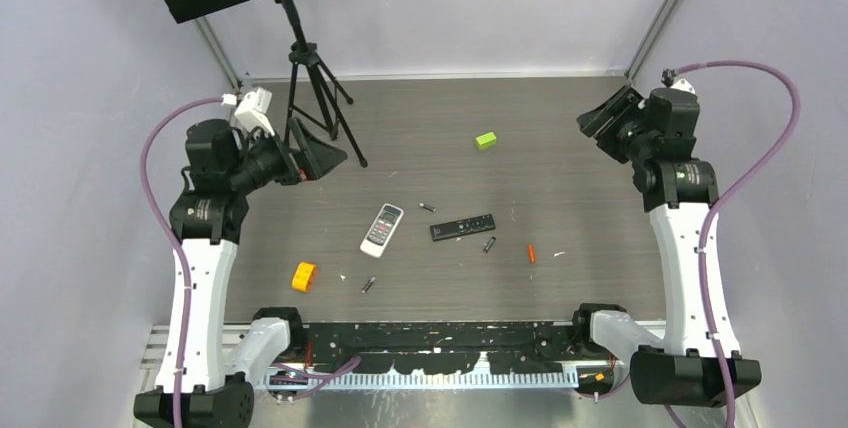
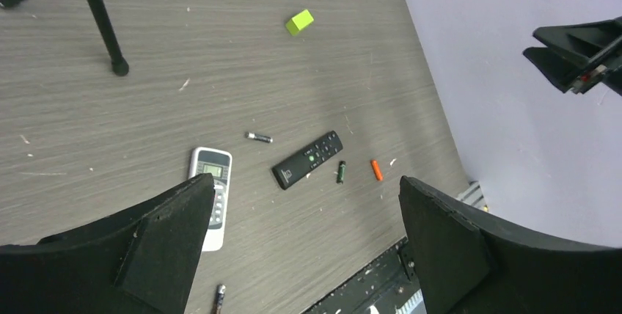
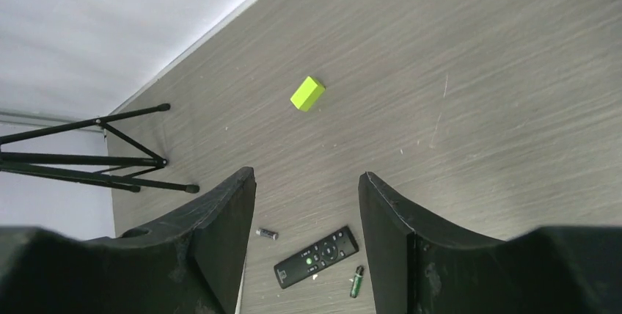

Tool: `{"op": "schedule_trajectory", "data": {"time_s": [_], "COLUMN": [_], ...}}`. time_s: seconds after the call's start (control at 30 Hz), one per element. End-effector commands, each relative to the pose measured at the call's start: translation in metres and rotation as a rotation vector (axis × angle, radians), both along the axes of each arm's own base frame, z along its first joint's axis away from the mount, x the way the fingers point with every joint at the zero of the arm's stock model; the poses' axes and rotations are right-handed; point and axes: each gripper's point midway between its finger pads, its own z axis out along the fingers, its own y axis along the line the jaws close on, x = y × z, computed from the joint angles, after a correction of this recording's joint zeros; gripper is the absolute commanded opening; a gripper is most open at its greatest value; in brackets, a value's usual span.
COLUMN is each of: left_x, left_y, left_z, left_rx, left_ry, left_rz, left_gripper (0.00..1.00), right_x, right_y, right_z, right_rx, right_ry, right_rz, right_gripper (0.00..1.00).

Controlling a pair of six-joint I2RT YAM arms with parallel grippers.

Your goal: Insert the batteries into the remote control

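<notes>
Black remote control (image 1: 462, 227) mid-frame, long axis nearly left-right, white remote (image 1: 382, 229) left of it, diagonal, batteries (image 1: 489, 245) scattered around both, markings too small to read, left gripper (image 2: 308, 204) wide open, right gripper (image 3: 306, 182) partly open, both empty

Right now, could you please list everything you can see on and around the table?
batteries: four, three dark and one orange-red, scattered mid-table
white remote: one, white, table centre
black remote: one, black, right of white one
green block: one, lime-green, farther back
orange block: one, orange, near left
stand: one, black, far left corner
table: one, grey wood-grain, under everything
left gripper: one, black, open, raised at left
right gripper: one, black, open, raised at right
</notes>
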Motion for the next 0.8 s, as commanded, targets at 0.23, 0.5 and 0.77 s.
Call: {"op": "schedule_trajectory", "data": {"time_s": [0.23, 0.5, 0.77], "left_x": [0.011, 0.009, 0.025], "left_y": [-0.042, -0.121, -0.219], "left_z": [-0.037, -0.096, -0.176], "left_rx": [-0.236, -0.041, 0.255], "left_ry": [0.023, 0.079, 0.057], "left_rz": [-0.176, -0.338, -0.572], "left_gripper": [1.0, 1.0, 1.0], "right_x": [0.023, 0.01, -0.008], "right_y": [0.031, 0.029, 0.024], "right_z": [-0.061, -0.114, -0.144], "right_rx": [0.24, 0.206, 0.225], "right_ry": [-0.05, 0.09, 0.197], "right_rz": [0.061, 0.011, -0.057], "right_gripper": [0.73, 0.87, 0.76]}}
